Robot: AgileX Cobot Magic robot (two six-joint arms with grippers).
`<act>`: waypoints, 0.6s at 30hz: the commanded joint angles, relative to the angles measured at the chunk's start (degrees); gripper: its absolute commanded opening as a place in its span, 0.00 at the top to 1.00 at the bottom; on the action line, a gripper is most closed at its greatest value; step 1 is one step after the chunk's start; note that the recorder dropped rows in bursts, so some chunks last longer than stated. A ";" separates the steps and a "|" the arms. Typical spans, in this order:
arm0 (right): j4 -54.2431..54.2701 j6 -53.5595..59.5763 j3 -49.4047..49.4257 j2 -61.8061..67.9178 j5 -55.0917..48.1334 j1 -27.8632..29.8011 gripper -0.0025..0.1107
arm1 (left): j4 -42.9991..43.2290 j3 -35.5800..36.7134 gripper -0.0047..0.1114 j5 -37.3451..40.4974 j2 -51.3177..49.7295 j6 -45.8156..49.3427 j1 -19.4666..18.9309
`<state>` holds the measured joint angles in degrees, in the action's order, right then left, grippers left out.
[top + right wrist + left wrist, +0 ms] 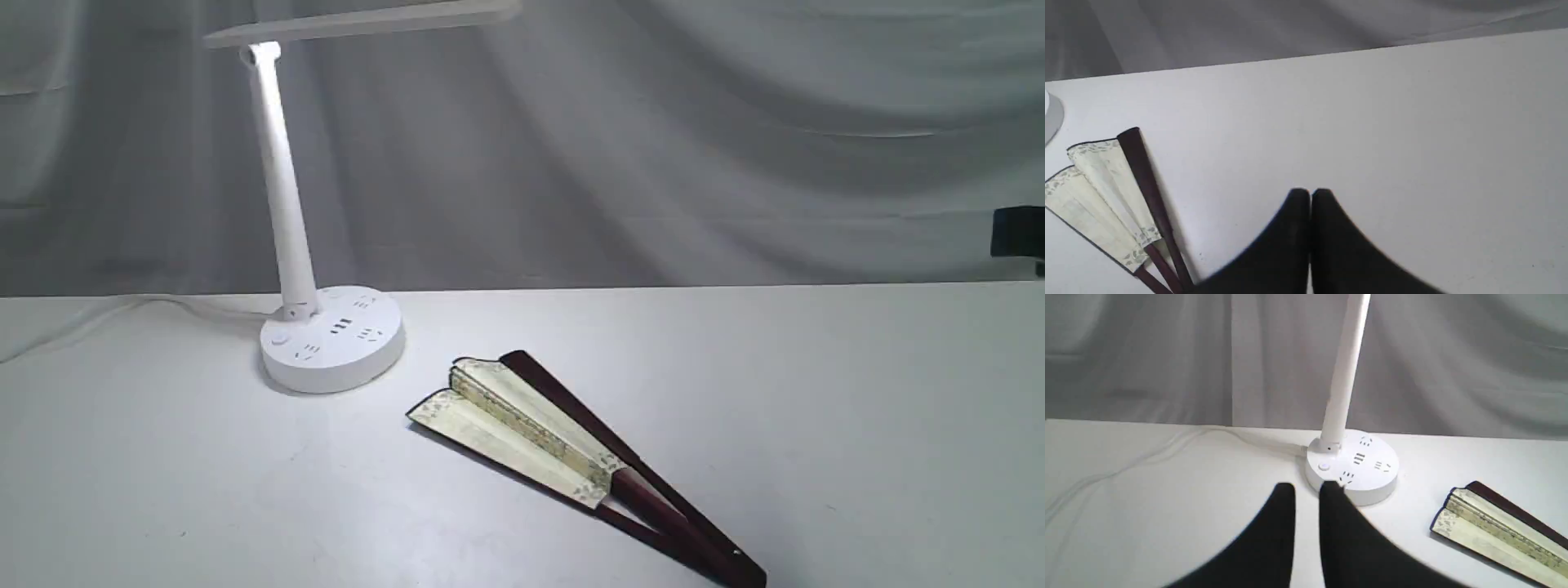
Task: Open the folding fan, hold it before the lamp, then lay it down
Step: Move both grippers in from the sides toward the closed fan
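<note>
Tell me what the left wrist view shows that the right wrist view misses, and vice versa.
Left wrist only: the lamp's stem and the sockets on its round base, its cable trailing across the table, and the left gripper, jaws slightly apart and empty, near that base. Right wrist only: the right gripper, shut and empty, and the folding fan with its maroon ribs below the paper. Both: the fan's cream paper end with its dark guard, lying partly open on the white table, before the grey curtain.

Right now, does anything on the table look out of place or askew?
Only the folding fan: it lies half-splayed on the table near the lamp, a few pleats open, neither shut nor spread. Nothing looks spilled or damaged.
</note>
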<state>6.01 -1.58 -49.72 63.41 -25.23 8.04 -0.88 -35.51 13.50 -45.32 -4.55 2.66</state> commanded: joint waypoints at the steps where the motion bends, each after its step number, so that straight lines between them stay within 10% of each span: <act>1: -0.64 0.21 -0.34 1.53 0.82 -0.07 0.98 | 0.03 0.00 0.86 -1.28 -3.92 0.31 0.31; 18: -0.50 0.21 -0.34 7.66 0.41 -0.07 0.98 | 0.03 -1.62 0.86 -0.94 -19.73 0.71 0.31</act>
<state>5.92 -1.54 -49.72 70.50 -25.01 8.04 -0.88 -36.17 12.70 -63.92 -4.32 2.66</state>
